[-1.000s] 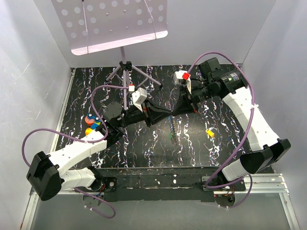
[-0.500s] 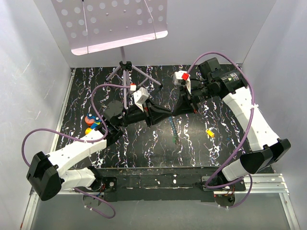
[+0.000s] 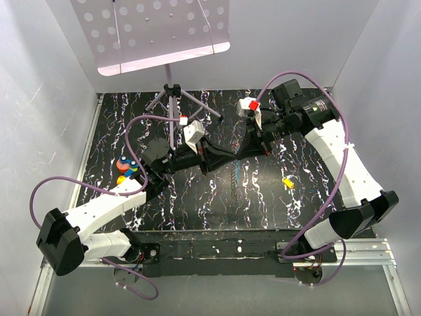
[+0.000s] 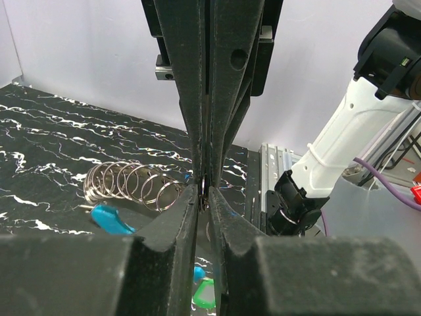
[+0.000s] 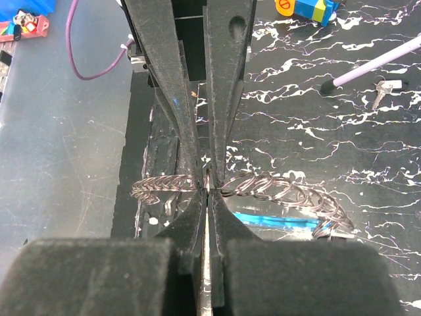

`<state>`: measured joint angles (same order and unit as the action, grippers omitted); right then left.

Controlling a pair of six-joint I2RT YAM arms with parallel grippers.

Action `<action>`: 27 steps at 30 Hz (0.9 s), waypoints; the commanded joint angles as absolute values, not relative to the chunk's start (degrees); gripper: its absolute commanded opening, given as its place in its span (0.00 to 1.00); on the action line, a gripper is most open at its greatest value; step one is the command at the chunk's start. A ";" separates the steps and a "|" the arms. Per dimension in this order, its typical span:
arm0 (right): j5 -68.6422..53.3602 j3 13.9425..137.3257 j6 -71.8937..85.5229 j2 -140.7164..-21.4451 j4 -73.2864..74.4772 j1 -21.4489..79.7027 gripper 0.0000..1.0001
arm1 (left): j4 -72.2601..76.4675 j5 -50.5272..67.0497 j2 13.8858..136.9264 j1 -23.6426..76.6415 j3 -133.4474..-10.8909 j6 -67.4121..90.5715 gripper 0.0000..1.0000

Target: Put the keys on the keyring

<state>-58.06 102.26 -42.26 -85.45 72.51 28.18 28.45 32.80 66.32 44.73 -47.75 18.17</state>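
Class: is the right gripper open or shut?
Shut: the right gripper has its fingers pressed together on the keyring chain.

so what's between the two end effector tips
A chain of metal rings, gripped by the left end effector and the right end effector; both wrist views show it.

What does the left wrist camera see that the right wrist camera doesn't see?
Only the left wrist view shows the right arm's white body and a small green thing low between the fingers. Only the right wrist view shows the colourful toy blocks, a bare metal key and a purple stand leg. Both show the left gripper and right gripper meeting tip to tip, pinching the chain of metal rings, with a blue key hanging by it.
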 commanded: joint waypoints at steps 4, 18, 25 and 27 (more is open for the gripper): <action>-60.73 102.57 -42.28 -84.64 72.25 28.83 0.01 | 27.25 33.92 66.45 44.65 -50.10 17.14 0.00; -61.53 103.01 -44.29 -84.20 74.18 28.74 0.31 | 29.18 31.91 62.32 43.51 -46.41 14.50 0.00; -58.02 104.50 -49.46 -82.71 80.14 26.46 0.50 | 34.62 35.59 61.09 40.52 -43.42 15.20 0.00; -56.60 101.45 -52.55 -81.74 81.56 22.96 0.51 | 37.69 37.34 61.00 39.21 -42.02 15.47 0.00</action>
<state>-58.41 102.24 -46.33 -84.86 75.20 27.33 30.04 34.20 63.66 41.47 -43.75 15.46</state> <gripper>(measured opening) 0.501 0.017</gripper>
